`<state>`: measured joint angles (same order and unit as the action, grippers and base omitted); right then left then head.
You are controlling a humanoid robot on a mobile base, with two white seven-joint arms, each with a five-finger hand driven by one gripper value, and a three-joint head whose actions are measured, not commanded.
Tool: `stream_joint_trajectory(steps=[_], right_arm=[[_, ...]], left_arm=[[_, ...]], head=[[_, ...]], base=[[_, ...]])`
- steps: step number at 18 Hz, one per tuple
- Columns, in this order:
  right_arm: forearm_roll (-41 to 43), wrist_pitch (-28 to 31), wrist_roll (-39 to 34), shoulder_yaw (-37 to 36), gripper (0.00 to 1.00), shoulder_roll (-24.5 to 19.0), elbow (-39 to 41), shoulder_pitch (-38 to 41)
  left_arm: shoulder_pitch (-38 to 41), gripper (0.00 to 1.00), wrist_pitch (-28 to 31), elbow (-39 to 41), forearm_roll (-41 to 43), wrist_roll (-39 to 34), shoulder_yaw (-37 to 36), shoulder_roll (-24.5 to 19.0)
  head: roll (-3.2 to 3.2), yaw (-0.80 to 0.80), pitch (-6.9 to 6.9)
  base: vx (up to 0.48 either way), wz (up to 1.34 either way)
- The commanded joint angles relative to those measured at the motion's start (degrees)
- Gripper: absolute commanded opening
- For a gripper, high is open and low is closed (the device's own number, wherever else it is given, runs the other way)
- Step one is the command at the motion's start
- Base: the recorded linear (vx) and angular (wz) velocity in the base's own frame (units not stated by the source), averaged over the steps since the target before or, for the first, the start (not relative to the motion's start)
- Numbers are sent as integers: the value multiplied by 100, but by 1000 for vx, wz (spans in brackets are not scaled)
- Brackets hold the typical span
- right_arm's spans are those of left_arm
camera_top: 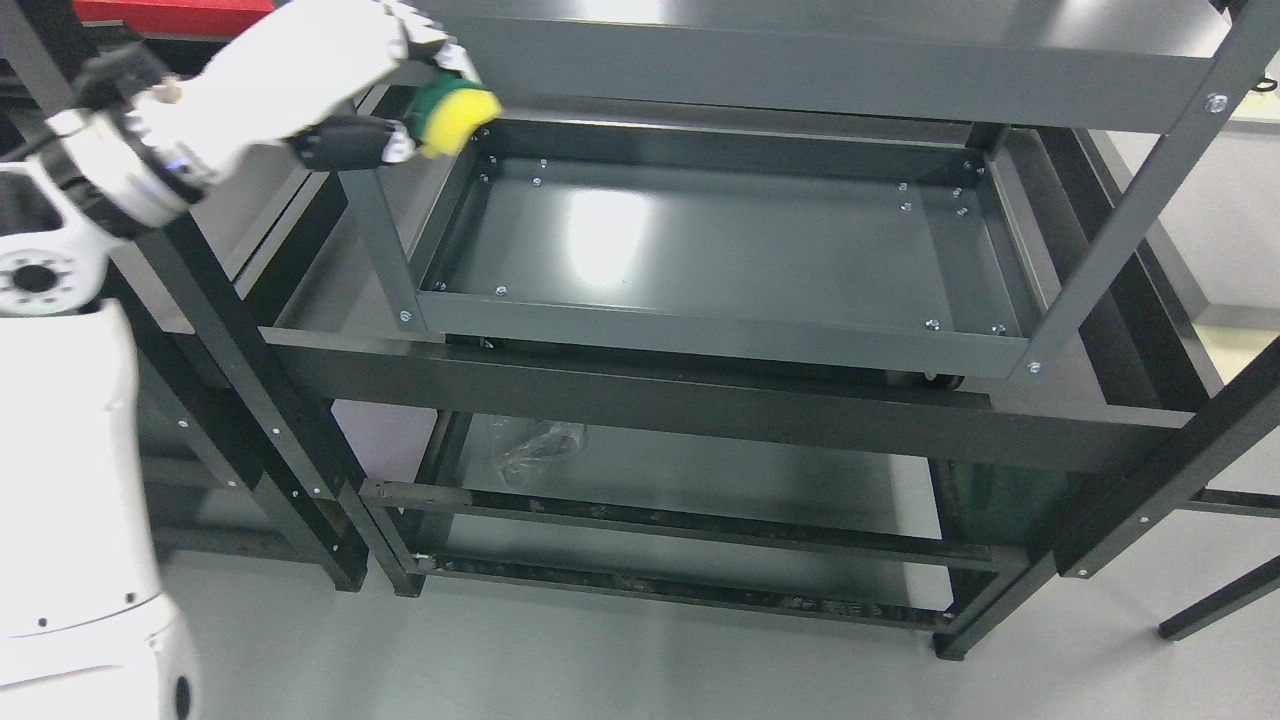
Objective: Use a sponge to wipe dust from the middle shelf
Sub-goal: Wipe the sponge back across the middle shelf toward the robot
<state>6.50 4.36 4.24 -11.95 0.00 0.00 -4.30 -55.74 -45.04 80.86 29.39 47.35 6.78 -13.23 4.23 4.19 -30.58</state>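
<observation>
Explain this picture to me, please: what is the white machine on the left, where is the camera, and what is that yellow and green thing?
The picture comes from a camera on a humanoid robot's head, looking down. The white shapes at the left are its own body and left arm. Its white left hand with dark fingers grips a yellow sponge with a green scrubbing side, held at the far left corner of the grey metal shelf tray. I cannot tell whether the sponge touches the tray yet. That tray is the middle level of a dark metal shelving rack; nothing lies on it. On a lower level there is a crumpled clear plastic bag. The right arm is out of the picture.
</observation>
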Motion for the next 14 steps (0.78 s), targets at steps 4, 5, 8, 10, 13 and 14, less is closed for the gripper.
stream_joint_trajectory(steps=[4,5,8,10,13,14], right_arm=[[0,3,-2,0,100,100,100,-1],[0,3,-2,0,100,100,100,-1],[0,3,-2,0,100,100,100,-1],[0,3,-2,0,100,100,100,-1],[0,3,-2,0,100,100,100,-1],[0,3,-2,0,100,100,100,-1]], left_arm=[[-622,0,4,-9,630,-1455,-3374,1223],[-718,0,4,-9,630,-1674,-3611,1223],[-781,0,4,-35,674,-2447,-4411,1223],[-781,0,291,-96,683,-2930,-4920,1223],[-781,0,610,-219,683,-3406,-5134,1223],[-772,0,610,-228,674,-3416,-5099,1223]], head=[[0,0,0],[0,0,0],[0,0,0],[0,0,0],[0,0,0],[0,0,0]], base=[[0,0],[0,0],[0,0],[0,0],[0,0],[0,0]])
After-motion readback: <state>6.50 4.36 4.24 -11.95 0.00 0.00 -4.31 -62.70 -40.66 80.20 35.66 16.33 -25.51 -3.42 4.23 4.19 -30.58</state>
